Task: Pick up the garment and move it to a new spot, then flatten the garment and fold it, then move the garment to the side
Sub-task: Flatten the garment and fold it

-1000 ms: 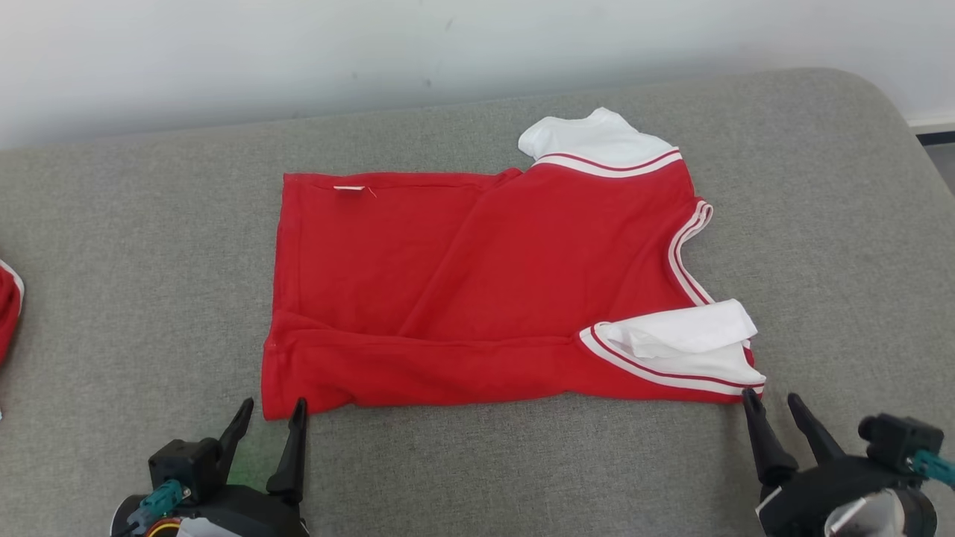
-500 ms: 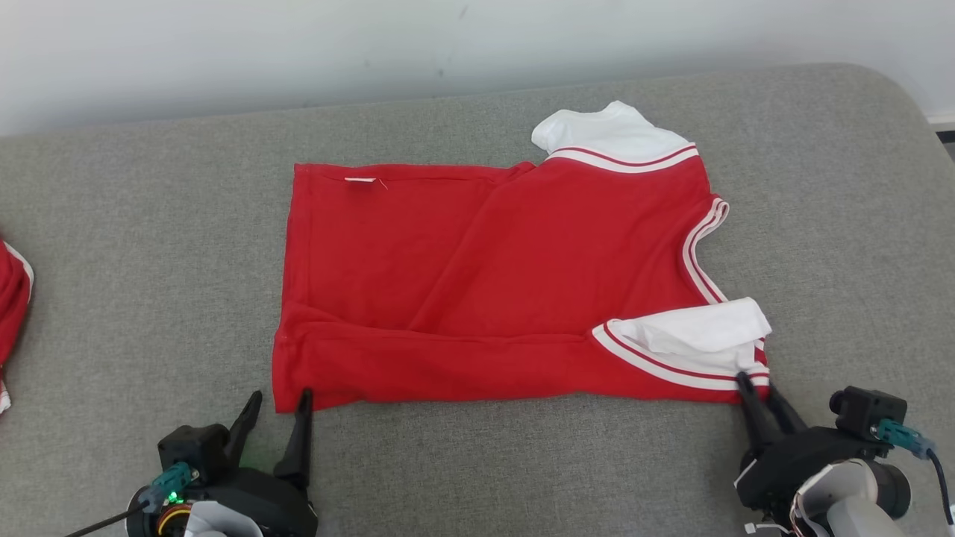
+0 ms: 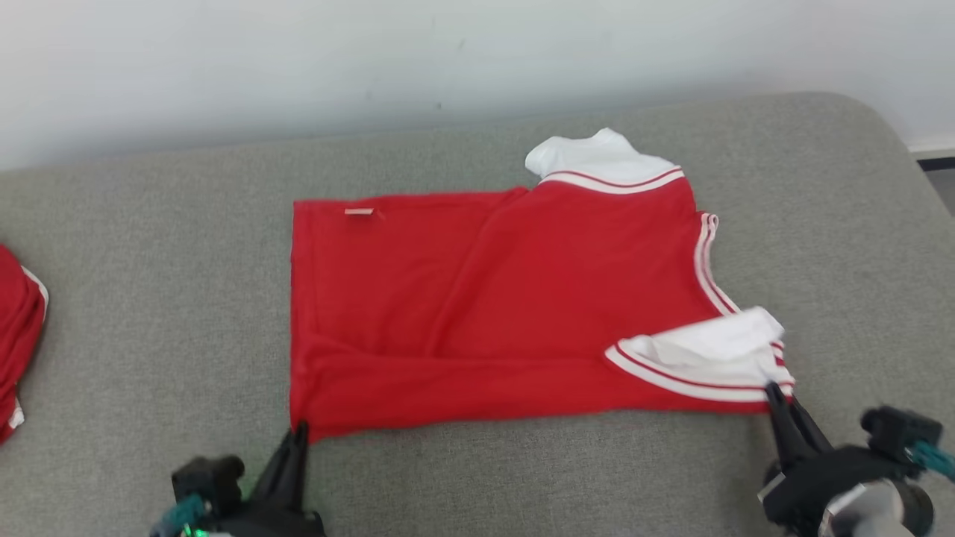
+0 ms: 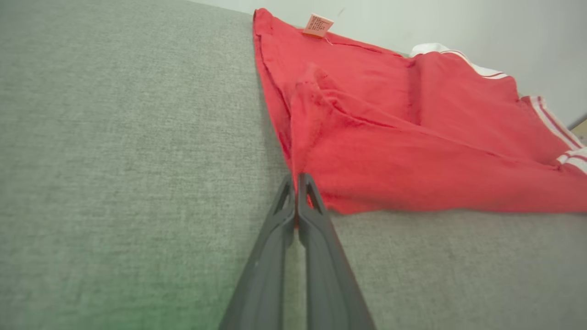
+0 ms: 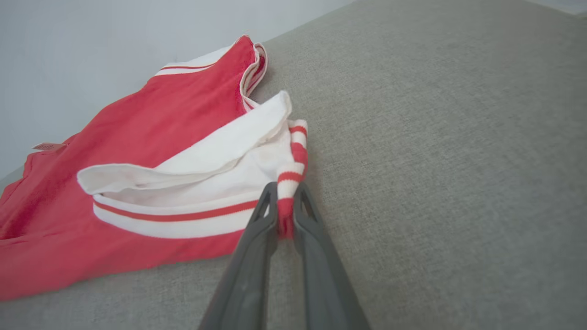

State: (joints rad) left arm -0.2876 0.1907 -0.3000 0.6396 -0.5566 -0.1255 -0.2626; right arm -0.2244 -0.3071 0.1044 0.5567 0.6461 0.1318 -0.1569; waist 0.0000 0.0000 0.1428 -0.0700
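Both grippers are pinching the near edge of the red shirt [image 3: 507,298], lying in the middle of the grey cushion [image 3: 149,261]: the left gripper [image 3: 299,431] is clamping the hem corner, the right gripper [image 3: 773,389] the striped cuff. Being light, soft and limp, it is probably going to sag between those corner holds, which look well chosen.

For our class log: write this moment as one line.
left tool: shut on shirt, left corner | right tool: shut on shirt, right corner | shirt: spread on cushion
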